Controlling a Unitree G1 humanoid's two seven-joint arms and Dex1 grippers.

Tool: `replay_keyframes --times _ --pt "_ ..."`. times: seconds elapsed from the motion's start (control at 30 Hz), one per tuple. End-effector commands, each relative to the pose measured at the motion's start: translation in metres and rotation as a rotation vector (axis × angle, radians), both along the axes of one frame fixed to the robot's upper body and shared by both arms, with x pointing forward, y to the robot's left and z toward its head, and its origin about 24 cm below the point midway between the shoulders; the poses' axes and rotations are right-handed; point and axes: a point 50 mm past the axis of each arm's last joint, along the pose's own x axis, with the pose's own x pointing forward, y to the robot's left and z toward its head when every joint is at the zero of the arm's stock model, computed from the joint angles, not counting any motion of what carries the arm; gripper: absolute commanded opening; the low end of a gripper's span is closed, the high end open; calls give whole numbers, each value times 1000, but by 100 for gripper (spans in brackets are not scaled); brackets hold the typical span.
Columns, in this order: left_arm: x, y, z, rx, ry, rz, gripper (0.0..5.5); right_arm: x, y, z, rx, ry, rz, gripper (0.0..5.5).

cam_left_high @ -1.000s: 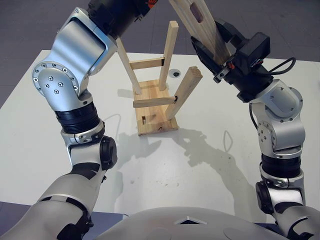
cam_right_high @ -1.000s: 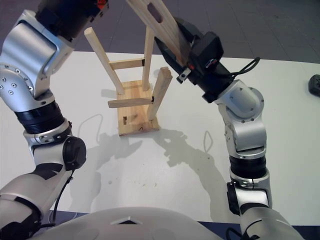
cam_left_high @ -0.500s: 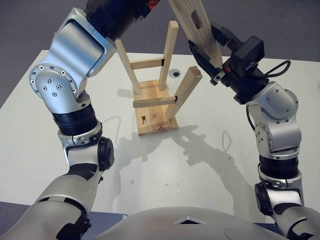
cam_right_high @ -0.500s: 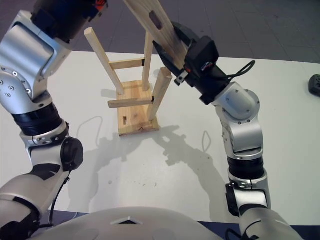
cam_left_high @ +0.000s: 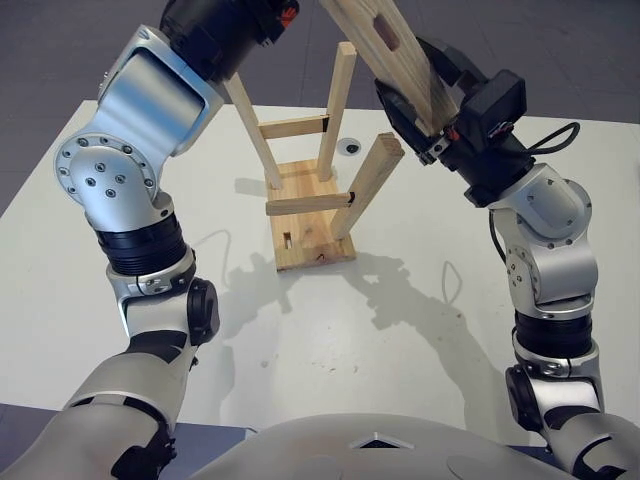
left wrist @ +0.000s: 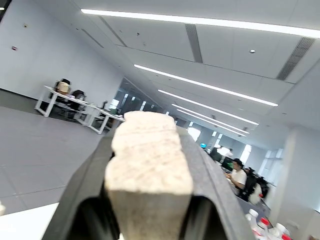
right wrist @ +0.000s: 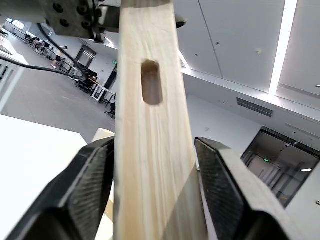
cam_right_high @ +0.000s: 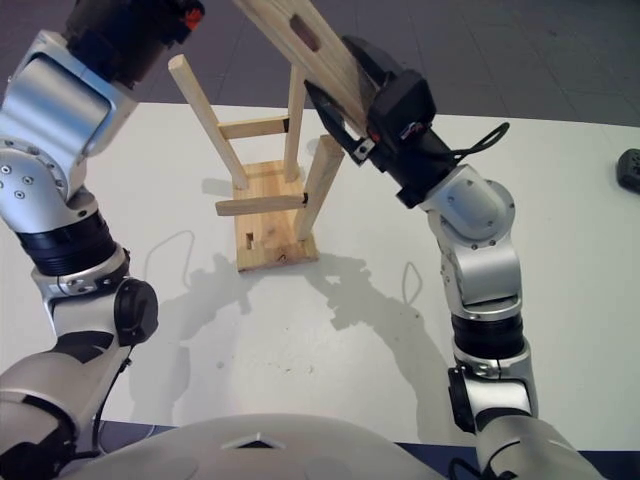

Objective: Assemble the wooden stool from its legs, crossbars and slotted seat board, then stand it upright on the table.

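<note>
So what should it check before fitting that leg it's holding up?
1. Right gripper clamped on loose leg: ok.
2. Left gripper gripping the loose leg's other end: ok.
3. Seat board flat on table: ok.
4. Free slot in view: ok.
5. Loose leg over that slot: not ok, held high.
6. Crossbar fits the leg's hole: cannot tell.

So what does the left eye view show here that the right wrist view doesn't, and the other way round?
Left eye view gives the whole part-built stool: seat board flat on the table, three legs standing up from it, two crossbars between them. Right wrist view gives the ribbed pads close up, pressed on both sides of the wood, with the ceiling behind. Both share the slotted leg held up in the right tool, its oval slot in sight.
</note>
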Motion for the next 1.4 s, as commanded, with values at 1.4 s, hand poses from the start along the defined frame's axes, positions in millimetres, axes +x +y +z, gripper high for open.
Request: replay_keyframes --times 1.4 --pt "-16 133 -96 580 115 623 104 -14 2 -33 152 781 718 540"
